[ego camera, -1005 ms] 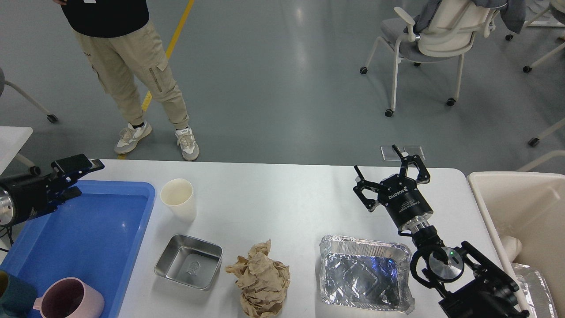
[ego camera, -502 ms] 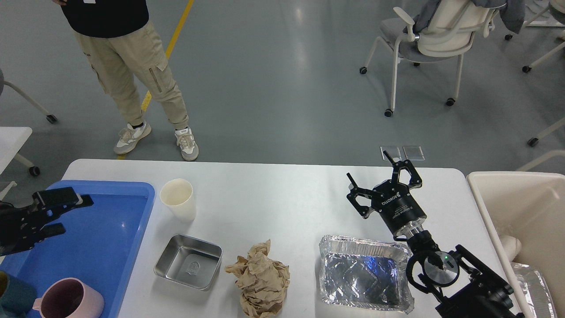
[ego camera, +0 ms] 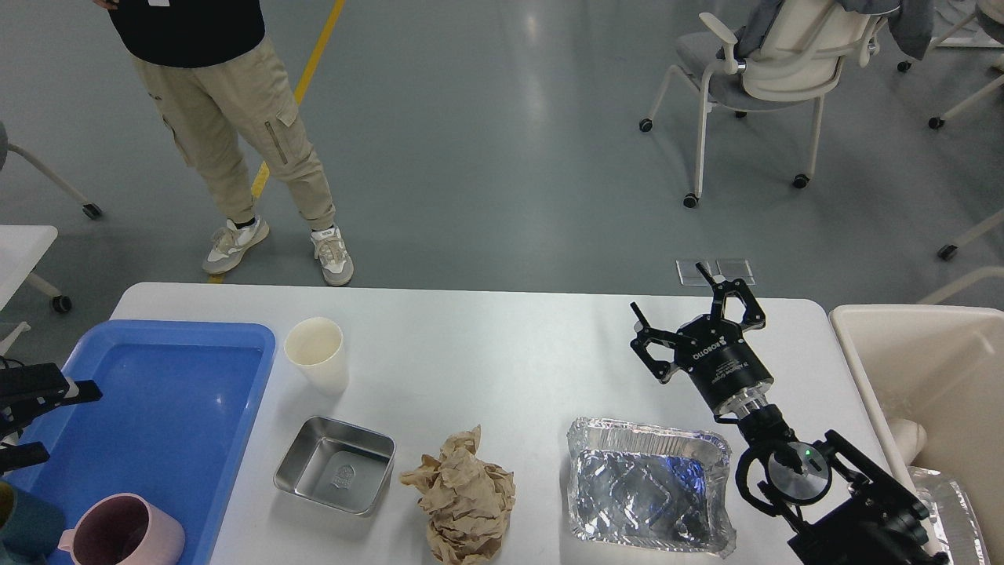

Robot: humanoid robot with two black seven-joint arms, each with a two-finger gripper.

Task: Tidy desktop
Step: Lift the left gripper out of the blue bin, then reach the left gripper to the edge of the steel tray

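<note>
The desktop [ego camera: 486, 353] lay beneath both grippers, spreading wide between them. The right gripper [ego camera: 684, 310] hung over its far right part with its two fingers [ego camera: 737, 294] spread wide and nothing between them; the bare white top lay directly under and ahead of those fingers. Just behind the fingers, toward the robot, sat a foil tray [ego camera: 647, 490], and further to their left a crumpled brown paper [ego camera: 463, 502], a steel dish [ego camera: 336, 464] and a white paper cup [ego camera: 316, 355]. The left gripper [ego camera: 47, 420] showed only at the left edge, its fingers parted and empty, held over a blue tray [ego camera: 157, 416] resting on the desktop's left end. A pink mug [ego camera: 121, 534] stood in that tray behind the fingers.
</note>
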